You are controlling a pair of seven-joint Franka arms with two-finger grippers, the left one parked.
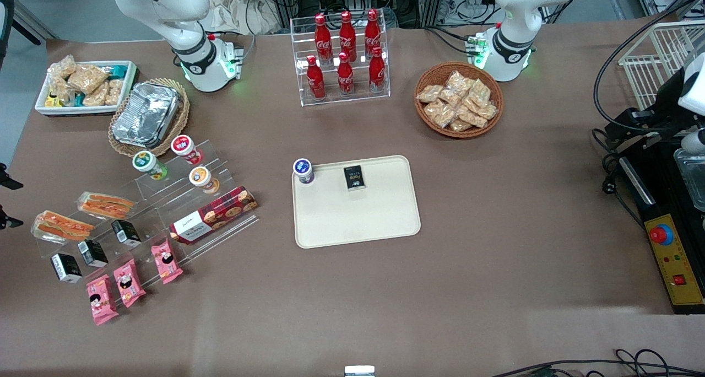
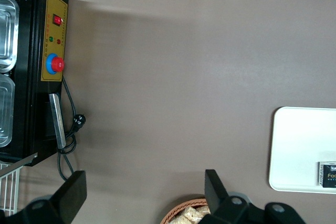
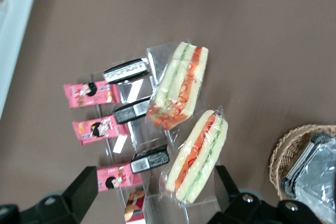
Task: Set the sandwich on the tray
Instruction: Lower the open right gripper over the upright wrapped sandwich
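Observation:
Two clear-wrapped sandwiches lie on the top step of a clear acrylic stand at the working arm's end of the table. One sandwich (image 1: 106, 204) (image 3: 198, 156) is farther from the front camera than the other sandwich (image 1: 60, 225) (image 3: 178, 85). The cream-beige tray (image 1: 358, 222) lies flat mid-table and also shows in the left wrist view (image 2: 299, 150). It holds a blue-lidded cup (image 1: 303, 170) and a black packet (image 1: 355, 177). My right gripper (image 3: 155, 192) hangs open above the stand. It holds nothing and is just in the front view, at the left edge.
The stand also carries black packets (image 1: 92, 252), pink snack packets (image 1: 130, 281), lidded cups (image 1: 200, 177) and a long red biscuit box (image 1: 215, 214). A crinkled foil tray (image 1: 146, 114) in a wicker basket and a white snack bin (image 1: 85, 85) stand farther back. A cola bottle rack (image 1: 344, 57) and a snack basket (image 1: 458, 100) also stand farther back.

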